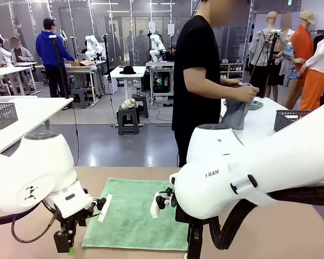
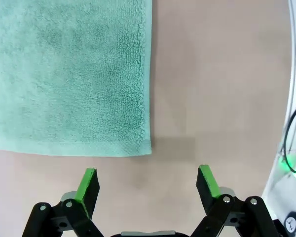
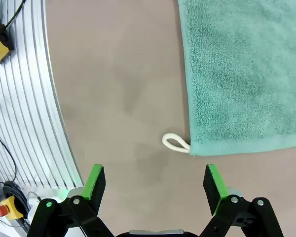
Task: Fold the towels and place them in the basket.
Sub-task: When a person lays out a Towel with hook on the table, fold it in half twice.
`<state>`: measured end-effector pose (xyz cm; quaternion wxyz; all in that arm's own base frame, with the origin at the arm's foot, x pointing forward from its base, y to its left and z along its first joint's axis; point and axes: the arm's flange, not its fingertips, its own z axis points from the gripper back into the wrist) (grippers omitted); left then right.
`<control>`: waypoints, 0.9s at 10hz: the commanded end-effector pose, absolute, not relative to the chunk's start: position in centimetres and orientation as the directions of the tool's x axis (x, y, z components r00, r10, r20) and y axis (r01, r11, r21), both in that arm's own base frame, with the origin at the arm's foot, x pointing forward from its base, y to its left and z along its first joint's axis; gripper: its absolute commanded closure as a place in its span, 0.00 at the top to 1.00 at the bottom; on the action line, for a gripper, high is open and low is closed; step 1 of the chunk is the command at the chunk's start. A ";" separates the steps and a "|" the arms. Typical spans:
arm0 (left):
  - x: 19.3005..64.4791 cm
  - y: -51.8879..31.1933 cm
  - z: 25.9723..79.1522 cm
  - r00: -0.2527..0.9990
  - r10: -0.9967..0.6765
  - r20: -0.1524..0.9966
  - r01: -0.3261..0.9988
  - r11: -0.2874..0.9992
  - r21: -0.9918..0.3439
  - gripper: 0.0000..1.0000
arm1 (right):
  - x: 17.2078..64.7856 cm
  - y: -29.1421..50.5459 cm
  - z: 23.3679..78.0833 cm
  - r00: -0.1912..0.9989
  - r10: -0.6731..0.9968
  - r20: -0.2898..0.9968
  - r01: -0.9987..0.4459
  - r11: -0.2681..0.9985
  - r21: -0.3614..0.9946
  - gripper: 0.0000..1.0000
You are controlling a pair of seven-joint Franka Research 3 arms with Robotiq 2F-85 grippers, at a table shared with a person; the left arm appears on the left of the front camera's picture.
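Observation:
A mint green towel (image 1: 135, 216) lies flat on the brown table between my two arms. My left gripper (image 1: 66, 245) hovers low at its near left corner. In the left wrist view the left gripper (image 2: 148, 183) is open, with the towel (image 2: 69, 74) corner just beyond its fingers. My right gripper (image 1: 194, 249) is at the near right corner. The right wrist view has the right gripper (image 3: 153, 183) open over bare table, beside the towel (image 3: 241, 74) and its white hanging loop (image 3: 175, 143). The person across the table holds a grey-blue towel (image 1: 235, 112). The dark basket (image 1: 289, 118) stands on the white table at right.
A paler grey lattice basket (image 1: 1, 115) sits on a white table at far left. A ribbed white robot base (image 3: 24, 98) runs along the table's near edge. Bare tabletop surrounds the green towel.

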<state>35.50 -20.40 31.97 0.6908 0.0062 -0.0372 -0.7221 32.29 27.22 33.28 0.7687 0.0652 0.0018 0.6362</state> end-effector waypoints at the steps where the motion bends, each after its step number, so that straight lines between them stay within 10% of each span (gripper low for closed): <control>1: 35.4 -19.8 30.9 -0.049 -0.997 0.062 0.996 -0.044 0.078 1.00 | 33.6 27.1 31.7 0.124 0.988 0.093 -0.986 0.113 0.124 1.00; 9: 35.6 -20.5 30.9 -0.047 -0.998 0.046 0.998 -0.044 0.055 1.00 | 33.3 27.5 31.0 0.088 0.994 0.068 -0.990 0.079 0.117 1.00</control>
